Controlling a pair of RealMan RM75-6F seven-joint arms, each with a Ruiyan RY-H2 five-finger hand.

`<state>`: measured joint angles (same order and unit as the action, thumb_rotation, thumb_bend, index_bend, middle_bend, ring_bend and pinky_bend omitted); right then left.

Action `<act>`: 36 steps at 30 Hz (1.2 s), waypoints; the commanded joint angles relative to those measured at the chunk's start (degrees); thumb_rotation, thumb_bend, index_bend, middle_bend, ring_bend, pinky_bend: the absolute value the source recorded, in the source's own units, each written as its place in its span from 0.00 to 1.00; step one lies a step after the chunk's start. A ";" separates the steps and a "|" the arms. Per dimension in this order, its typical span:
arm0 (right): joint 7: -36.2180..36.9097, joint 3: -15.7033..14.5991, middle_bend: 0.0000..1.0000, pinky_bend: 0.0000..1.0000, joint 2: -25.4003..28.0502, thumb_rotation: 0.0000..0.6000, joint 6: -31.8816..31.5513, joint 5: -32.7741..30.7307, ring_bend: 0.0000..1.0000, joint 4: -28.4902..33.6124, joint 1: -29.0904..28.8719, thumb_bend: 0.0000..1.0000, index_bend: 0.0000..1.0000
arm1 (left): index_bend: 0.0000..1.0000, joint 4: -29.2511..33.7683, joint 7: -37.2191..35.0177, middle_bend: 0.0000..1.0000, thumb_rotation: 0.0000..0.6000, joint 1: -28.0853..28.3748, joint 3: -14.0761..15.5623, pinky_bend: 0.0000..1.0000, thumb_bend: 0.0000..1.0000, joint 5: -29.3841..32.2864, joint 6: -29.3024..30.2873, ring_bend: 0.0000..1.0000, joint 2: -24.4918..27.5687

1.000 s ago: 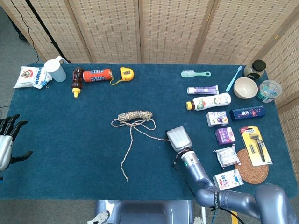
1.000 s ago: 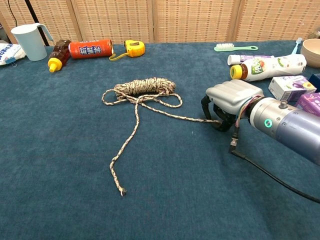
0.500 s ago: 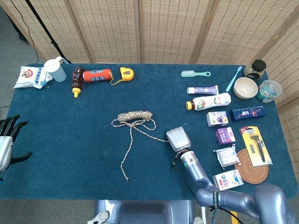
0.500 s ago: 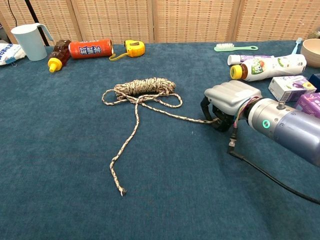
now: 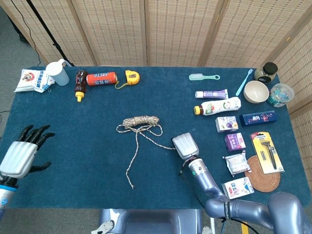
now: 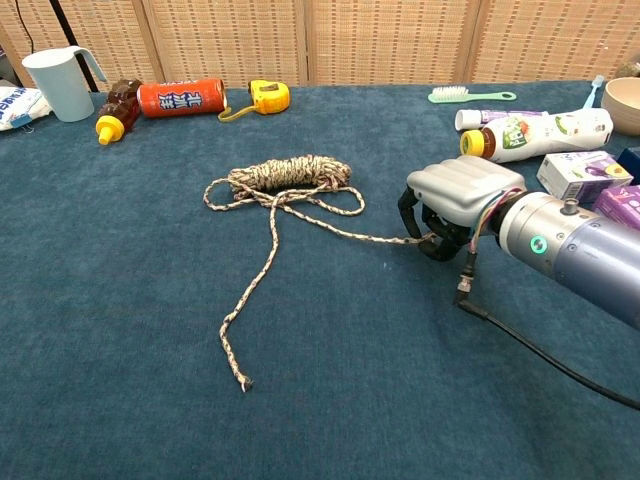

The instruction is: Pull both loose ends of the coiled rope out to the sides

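A white jug (image 5: 58, 73), brown sauce bottle (image 5: 79, 84) and yellow tape measure (image 5: 131, 76) line the table's far-left edge.

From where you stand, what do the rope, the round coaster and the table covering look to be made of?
The rope looks like braided fibre, perhaps cotton or synthetic: mottled tan and dark strands, matte, lying limp. The coaster looks like woven rattan or straw: brown concentric rings. The table covering looks like dark blue felt or short-pile carpet: a fuzzy, unshiny surface.
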<state>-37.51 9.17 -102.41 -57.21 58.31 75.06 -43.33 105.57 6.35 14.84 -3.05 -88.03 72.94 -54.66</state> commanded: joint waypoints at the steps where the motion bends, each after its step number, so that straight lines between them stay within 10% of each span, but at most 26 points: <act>1: 0.01 0.06 0.82 0.76 -0.09 1.00 -0.02 -0.11 0.94 -0.02 0.00 0.47 0.59 | 0.27 0.07 -1.12 0.19 1.00 3.86 1.23 0.06 0.12 -4.54 -4.76 0.19 1.55; 17: 1.93 -0.07 0.82 0.76 -0.51 1.00 0.26 0.69 0.94 -1.38 0.27 0.47 0.59 | 0.28 -3.08 -13.09 0.19 1.00 20.81 5.82 0.06 0.12 -20.71 -21.30 0.16 -3.26; 36: 3.59 -0.71 0.82 0.76 -0.76 1.00 -0.22 1.89 0.94 -1.49 1.44 0.46 0.59 | 0.23 -12.51 -16.71 0.18 1.00 26.14 8.38 0.06 0.12 -19.68 -23.73 0.13 -16.87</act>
<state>-33.95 8.47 -103.16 -57.43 60.18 73.59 -41.91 93.97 -10.28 40.53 5.14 -107.93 49.30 -70.54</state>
